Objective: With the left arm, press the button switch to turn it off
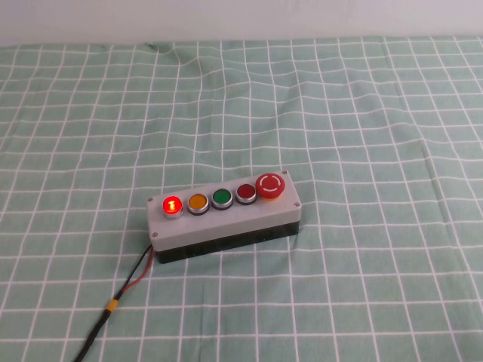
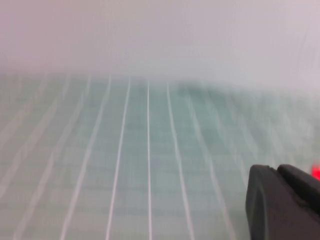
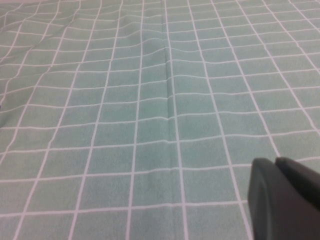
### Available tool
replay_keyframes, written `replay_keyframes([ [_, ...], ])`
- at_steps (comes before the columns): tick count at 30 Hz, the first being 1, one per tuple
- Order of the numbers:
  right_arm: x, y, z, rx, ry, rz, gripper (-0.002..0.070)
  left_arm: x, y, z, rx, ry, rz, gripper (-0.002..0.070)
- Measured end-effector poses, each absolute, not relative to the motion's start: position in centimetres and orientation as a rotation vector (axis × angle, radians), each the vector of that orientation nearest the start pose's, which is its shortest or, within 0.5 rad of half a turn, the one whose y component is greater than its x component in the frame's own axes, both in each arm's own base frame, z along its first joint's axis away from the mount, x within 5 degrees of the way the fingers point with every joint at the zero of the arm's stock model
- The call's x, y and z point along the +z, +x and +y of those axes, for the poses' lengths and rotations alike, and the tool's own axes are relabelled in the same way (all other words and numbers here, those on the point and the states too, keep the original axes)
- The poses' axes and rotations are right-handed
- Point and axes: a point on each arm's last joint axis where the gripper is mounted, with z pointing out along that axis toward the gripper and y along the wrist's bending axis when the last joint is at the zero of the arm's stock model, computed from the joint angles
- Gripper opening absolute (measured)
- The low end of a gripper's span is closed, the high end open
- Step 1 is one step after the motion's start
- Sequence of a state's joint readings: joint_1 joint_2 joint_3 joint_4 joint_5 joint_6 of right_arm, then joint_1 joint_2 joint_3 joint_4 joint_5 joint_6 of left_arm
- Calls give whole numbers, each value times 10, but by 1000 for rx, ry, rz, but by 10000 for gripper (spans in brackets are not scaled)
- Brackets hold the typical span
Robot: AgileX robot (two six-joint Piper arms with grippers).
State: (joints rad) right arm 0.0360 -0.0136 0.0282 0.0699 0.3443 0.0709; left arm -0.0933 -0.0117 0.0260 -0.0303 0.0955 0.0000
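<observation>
Clearly the button switch point(image 1: 172, 205) glows red at the left end of the grey box point(image 1: 226, 222), next to the yellow button point(image 1: 197, 202), so it remains unpressed. Neither arm appears in the high view; the left gripper point(image 2: 285, 202) and right gripper point(image 3: 285, 197) show only as dark edges above the checked cloth point(image 1: 362, 113), their openings impossible to judge. Since the approach starts far off, a slightly misaimed descent could strike the yellow neighbour, or a glancing push might slide the box.

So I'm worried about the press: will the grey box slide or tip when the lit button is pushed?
The box looks low and wide, so tipping seems unlikely. It may shift on the wrinkled cloth. The lit button sits at one end. Neither gripper shows overhead.
</observation>
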Motion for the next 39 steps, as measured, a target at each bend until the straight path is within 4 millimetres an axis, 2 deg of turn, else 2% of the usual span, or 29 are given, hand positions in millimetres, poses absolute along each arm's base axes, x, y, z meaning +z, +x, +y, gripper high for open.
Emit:
replay_keyframes([
  [8,173,53,4,142,76,1842,-17,245,44,-3,-102,22,1040,-2],
  [11,173,53,4,142,76,1842,-17,254,37,-2,-103,15,910,-2],
  [32,173,53,4,142,76,1842,-17,259,33,-1,-103,12,841,-2],
  [37,173,53,4,142,76,1842,-17,264,30,-1,-103,9,782,-2],
  [39,173,53,4,142,76,1842,-17,273,27,-1,-103,8,759,-2],
])
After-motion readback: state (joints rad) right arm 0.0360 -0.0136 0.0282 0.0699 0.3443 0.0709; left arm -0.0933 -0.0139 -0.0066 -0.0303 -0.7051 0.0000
